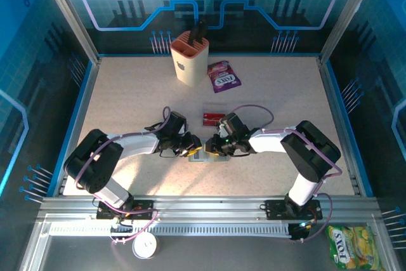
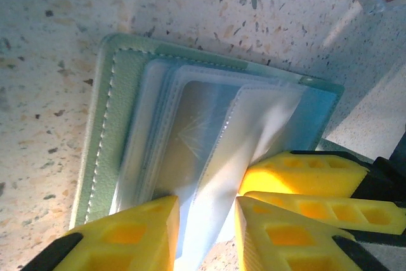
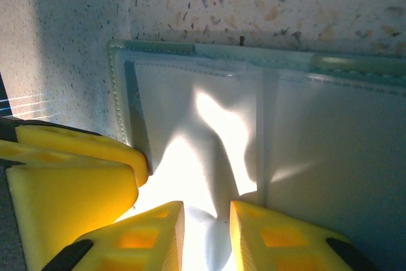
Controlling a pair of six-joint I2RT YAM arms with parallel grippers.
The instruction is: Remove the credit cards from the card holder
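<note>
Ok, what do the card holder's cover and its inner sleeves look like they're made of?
The cover of the card holder looks like matte grey-green leather or faux leather, given its stitched edge. The sleeves look like clear plastic film: see-through, creased, catching glare.

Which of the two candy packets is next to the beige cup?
The purple-and-white packet, just right of the beige slotted cup at the far side. The yellow-green packet lies off the tabletop, past the rail at the near right corner.
</note>
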